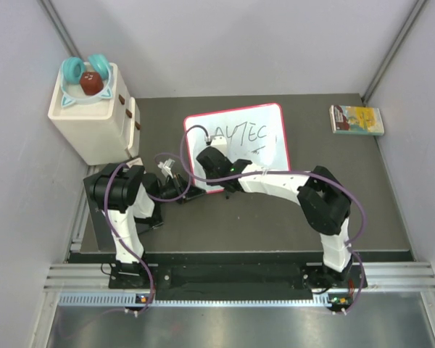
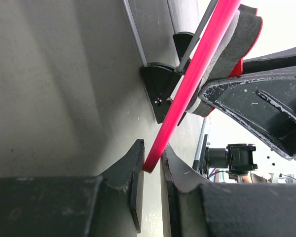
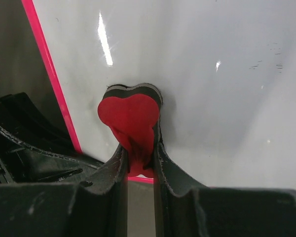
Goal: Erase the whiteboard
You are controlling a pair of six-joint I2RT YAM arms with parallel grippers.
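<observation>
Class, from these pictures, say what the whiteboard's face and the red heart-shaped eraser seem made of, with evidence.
Whiteboard: glossy, smooth coated sheet, perhaps plastic or enamel; bright glints reflect on it. Eraser: probably soft matte foam over a dark felt-like layer; it squashes in the right gripper.

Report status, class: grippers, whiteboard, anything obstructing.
Left gripper shut on whiteboard rim. Right gripper shut on red heart-shaped eraser, against board. Black writing unerased. No obstruction seen.
</observation>
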